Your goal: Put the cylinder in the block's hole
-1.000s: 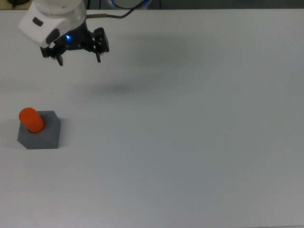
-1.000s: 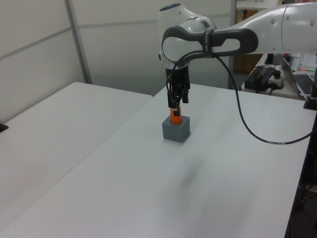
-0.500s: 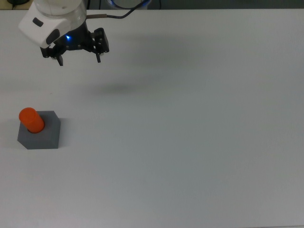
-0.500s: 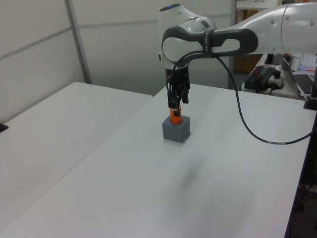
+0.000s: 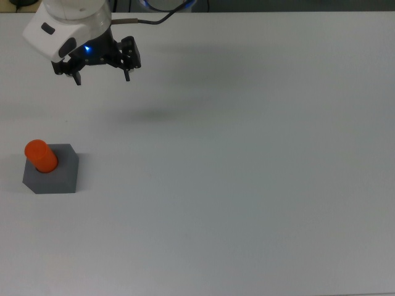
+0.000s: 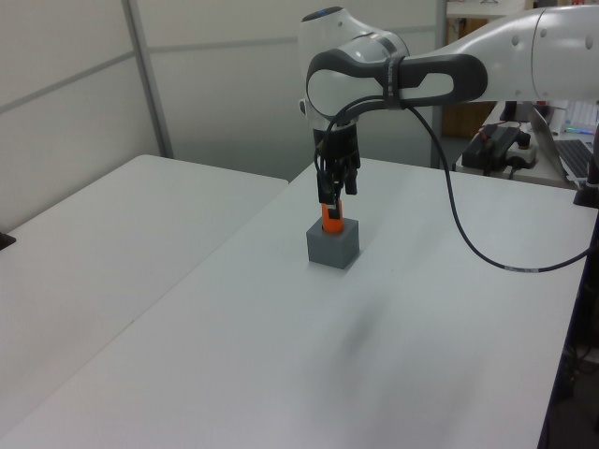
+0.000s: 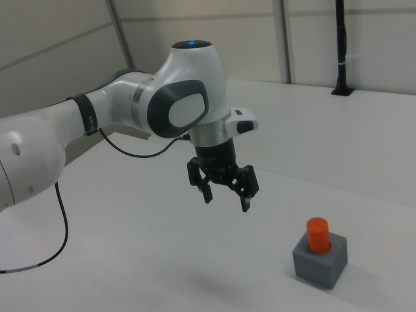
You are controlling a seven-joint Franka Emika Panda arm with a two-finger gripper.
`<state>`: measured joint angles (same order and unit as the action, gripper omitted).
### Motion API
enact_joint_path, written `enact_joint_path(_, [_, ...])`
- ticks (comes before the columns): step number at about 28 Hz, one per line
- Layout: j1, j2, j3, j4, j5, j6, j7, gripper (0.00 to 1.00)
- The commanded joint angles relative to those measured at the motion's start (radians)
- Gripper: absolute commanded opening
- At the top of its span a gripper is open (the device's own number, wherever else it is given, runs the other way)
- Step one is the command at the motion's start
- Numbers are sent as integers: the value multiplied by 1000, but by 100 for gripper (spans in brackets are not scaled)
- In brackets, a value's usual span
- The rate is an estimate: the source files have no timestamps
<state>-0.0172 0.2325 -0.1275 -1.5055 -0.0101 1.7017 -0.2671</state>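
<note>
The orange-red cylinder (image 5: 41, 155) stands upright in the top of the dark grey block (image 5: 54, 172), its upper part sticking out. The pair sits at the top view's left; the cylinder (image 7: 318, 234) and block (image 7: 318, 262) are also at the right view's lower right. My gripper (image 5: 102, 76) hangs in the air well away from them, open, with nothing between its fingers. The right view shows the gripper (image 7: 227, 196) up and to the left of the block. In the left view the gripper (image 6: 332, 198) overlaps the cylinder (image 6: 331, 218) above the block (image 6: 333, 244).
A black cable (image 6: 459, 220) loops from the arm over the white table (image 5: 247, 185). A second white table (image 6: 112, 234) adjoins at the left view's left. Laptop and equipment (image 6: 505, 145) sit at the left view's far right edge.
</note>
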Motion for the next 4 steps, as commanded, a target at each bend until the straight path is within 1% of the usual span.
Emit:
enact_joint_path(1, [5,-9,-6,1,-14,-22,11,100])
enact_joint_path(4, [5,-7,-6,-1,-16,-19,9,100])
